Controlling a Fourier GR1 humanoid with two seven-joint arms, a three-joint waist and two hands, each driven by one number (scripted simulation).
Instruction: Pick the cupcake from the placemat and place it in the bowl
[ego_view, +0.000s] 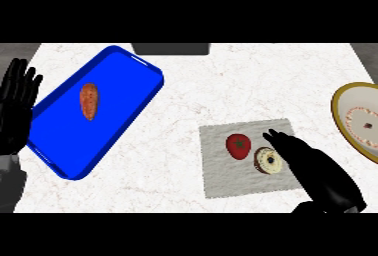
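At the left edge we see the left robot hand resting open, fingers up; next a blue rectangular tray bearing an orange oval food item; on the grey square placemat a red tomato lies beside the round cream-topped cupcake; our right robot hand hovers over the cupcake, fingers straight; the yellow-rimmed bowl sits far right on the white marble worktop.

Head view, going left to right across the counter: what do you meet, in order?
Left hand, resting open at the left edge → blue tray holding a sweet potato → grey placemat with a tomato, then the cupcake → right hand → bowl.
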